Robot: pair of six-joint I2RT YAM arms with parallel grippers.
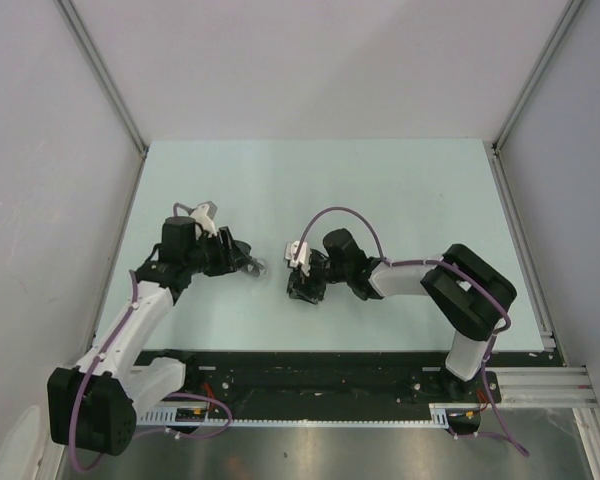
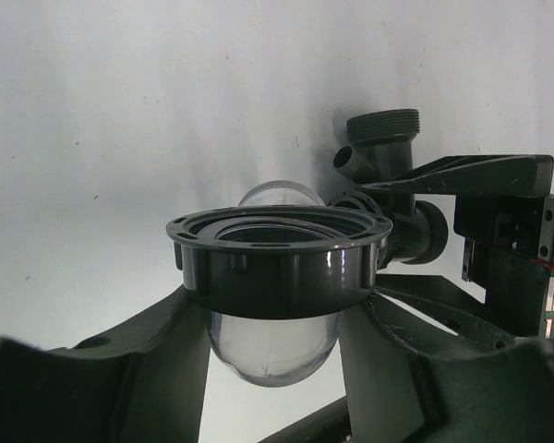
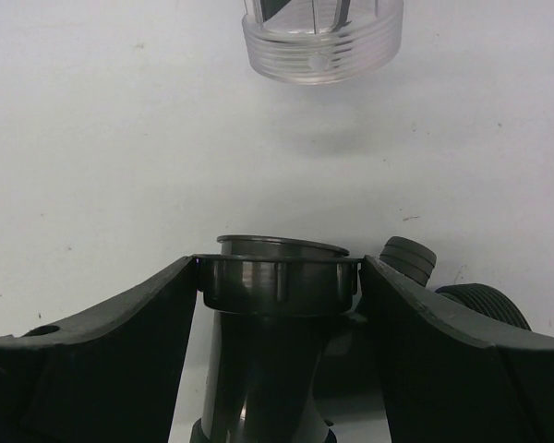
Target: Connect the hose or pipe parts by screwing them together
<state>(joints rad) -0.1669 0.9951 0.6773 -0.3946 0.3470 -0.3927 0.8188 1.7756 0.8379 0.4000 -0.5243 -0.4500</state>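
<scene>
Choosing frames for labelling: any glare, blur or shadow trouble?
Left wrist: glare streaks on the ring nut and the clear bowl; fingers near-black, little detail. Right wrist: soft shadow beneath the clear bowl's rim; dark fitting sharp. Top external: even light, parts tiny.

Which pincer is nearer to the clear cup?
Left. The left pincer grips the ring around the cup. The right pincer holds the fitting, facing the cup across a gap.
</scene>
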